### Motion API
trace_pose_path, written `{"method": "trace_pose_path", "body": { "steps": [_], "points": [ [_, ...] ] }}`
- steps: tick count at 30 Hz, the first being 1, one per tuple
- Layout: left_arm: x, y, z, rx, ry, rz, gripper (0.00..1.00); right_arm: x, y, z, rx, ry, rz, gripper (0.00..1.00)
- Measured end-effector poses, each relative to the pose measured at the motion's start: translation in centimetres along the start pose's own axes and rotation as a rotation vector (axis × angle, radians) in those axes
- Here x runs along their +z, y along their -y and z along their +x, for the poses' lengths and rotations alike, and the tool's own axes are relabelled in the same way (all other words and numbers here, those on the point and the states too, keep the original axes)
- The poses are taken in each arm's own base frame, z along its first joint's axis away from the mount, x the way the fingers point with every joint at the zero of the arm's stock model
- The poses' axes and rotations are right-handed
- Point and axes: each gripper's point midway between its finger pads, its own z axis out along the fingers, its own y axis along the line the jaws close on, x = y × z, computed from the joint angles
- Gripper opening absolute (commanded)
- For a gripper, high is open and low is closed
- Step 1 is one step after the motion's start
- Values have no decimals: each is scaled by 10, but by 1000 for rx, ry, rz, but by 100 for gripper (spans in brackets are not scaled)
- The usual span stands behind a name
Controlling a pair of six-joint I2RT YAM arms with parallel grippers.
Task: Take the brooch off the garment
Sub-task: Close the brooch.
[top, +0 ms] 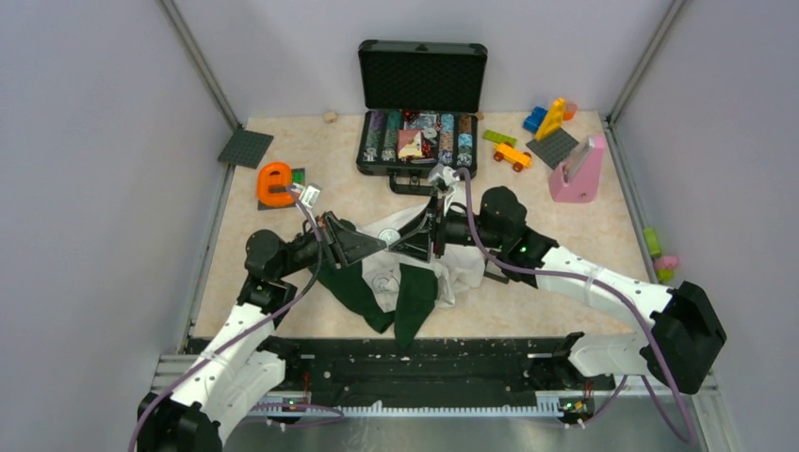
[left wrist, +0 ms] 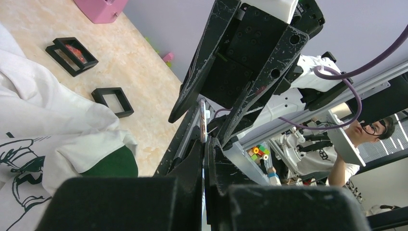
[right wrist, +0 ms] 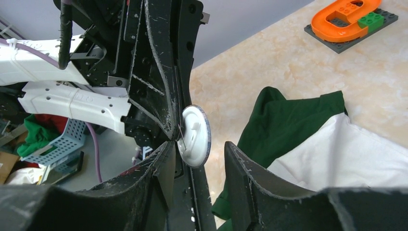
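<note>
My left tool (left wrist: 204, 143) is clamped on the small round white brooch (right wrist: 195, 136), which has a dark rim. I'm gripping it near its edge, right at the fingertips. The brooch is up in the air, off the cloth, between the fingers of my right tool (right wrist: 197, 148), which is spread wide on either side of it. The white and dark green garment (top: 415, 282) lies crumpled on the beige marbled table (top: 565, 235) below both tools. In the top view the tools meet tip to tip over the garment; the brooch is a small white disc between them there.
</note>
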Motion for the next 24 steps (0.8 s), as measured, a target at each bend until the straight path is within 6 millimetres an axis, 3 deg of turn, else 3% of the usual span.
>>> {"method": "trace_pose_path", "body": {
  "steps": [8, 24],
  "points": [
    [-1, 1, 2, -1, -13, 7, 0, 4, 3, -1, 2, -1, 4, 41],
    [-3, 0, 4, 37, -6, 8, 0, 7, -3, -4, 46, 2, -13, 24]
  ]
}}
